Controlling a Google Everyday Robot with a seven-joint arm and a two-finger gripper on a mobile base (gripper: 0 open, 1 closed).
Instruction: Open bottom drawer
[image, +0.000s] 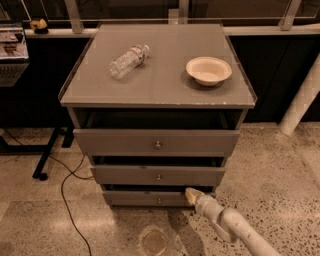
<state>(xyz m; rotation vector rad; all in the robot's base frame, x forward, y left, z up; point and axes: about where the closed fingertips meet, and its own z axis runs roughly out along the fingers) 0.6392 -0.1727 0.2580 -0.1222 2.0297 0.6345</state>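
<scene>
The bottom drawer (140, 199) is the lowest, smallest grey front of the cabinet, with a small round metal knob (159, 201) at its centre. It stands slightly forward of the cabinet body. My gripper (191, 195) comes in from the lower right on a pale arm and sits at the drawer front's right end, to the right of the knob. Its tip is against or just in front of the drawer face.
The middle drawer (158, 175) and top drawer (156, 143) are above. A plastic bottle (128, 61) and a beige bowl (208, 70) lie on the cabinet top. A black cable (67, 200) runs over the floor at left. A white post (302, 100) stands at right.
</scene>
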